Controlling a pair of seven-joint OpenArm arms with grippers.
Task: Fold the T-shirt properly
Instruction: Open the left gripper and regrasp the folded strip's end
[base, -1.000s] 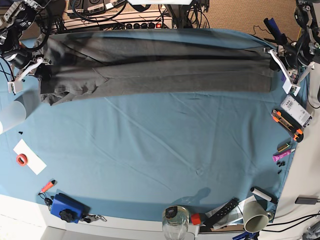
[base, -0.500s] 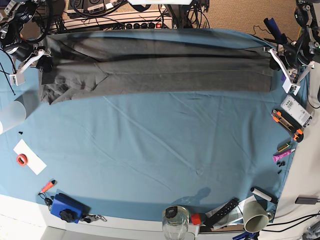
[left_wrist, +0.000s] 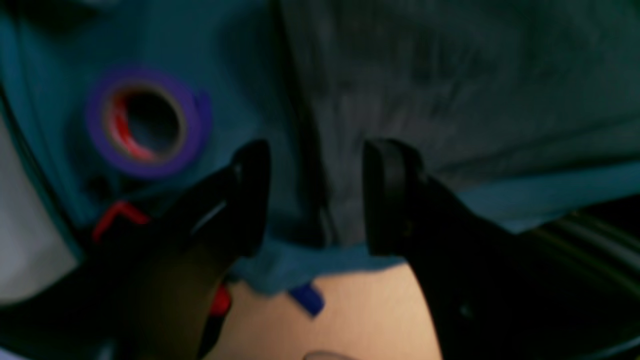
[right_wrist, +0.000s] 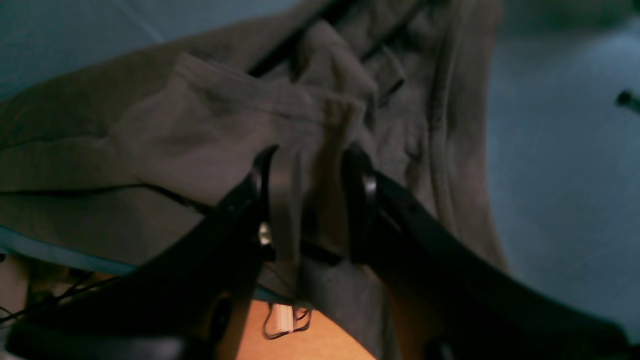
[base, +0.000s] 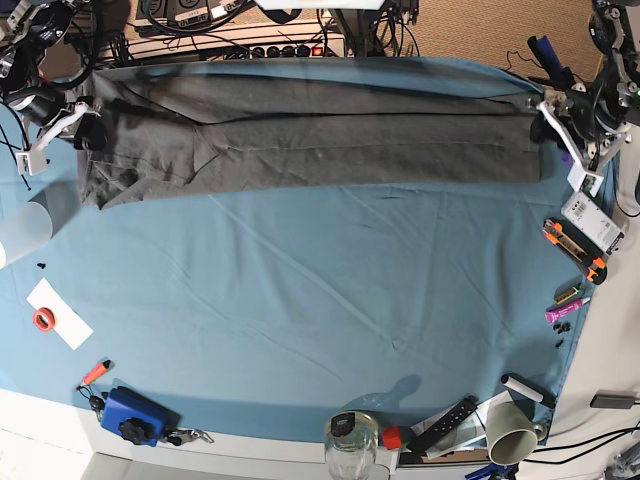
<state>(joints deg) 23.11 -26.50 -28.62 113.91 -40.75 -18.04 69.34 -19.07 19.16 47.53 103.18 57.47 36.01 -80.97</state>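
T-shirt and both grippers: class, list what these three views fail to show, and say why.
- Left wrist view: blur leaves unclear whether the open left gripper touches the T-shirt.
- Right wrist view: the right gripper has cloth between its fingers; how firmly it pinches is unclear.
- Base view: collar print too small; folds hide the layers beneath.

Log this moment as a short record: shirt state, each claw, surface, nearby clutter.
shirt: T-shirt lies as a long folded band along the far edge of the blue cloth
left claw: left claw open, jaws straddling the shirt's end edge
right claw: right claw has bunched fabric between its jaws; grip unclear
clutter: purple tape roll beside the left claw
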